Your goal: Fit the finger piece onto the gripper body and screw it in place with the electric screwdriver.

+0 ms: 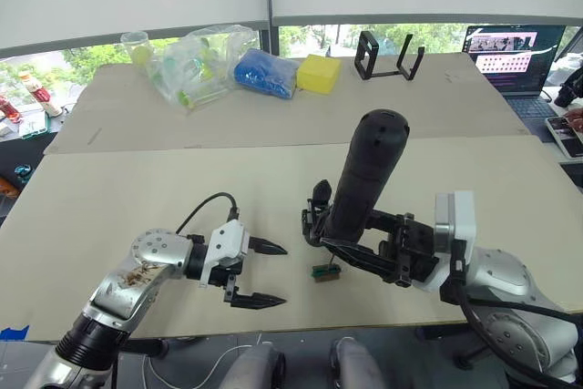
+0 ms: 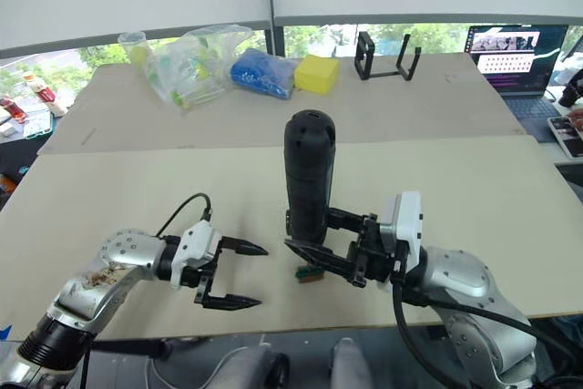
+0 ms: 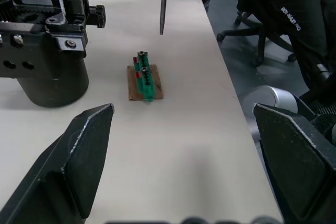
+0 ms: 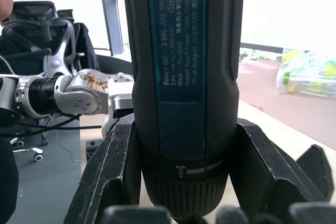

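Gripping the thick dark blue-black electric screwdriver [image 2: 310, 179] upright, right gripper [image 2: 321, 260] clamped around it, bit above small green block [image 3: 143, 81] — black gripper body [image 3: 50, 51] just beside, left gripper [image 1: 266, 272] spread wide, empty.

An office-like lab (windows behind): worktables [image 1: 137, 179], a laptop [image 1: 512, 56], office chairs [image 3: 247, 22].

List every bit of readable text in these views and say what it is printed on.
"Bosch GO" and "Robert Bosch Power Tools GmbH ... GERMANY": printed on the label of the electric screwdriver, held in the right gripper.
"3 601 ...", "3.6V" and the other label lines: too small to read surely.
Laptop screen: text too small to read.
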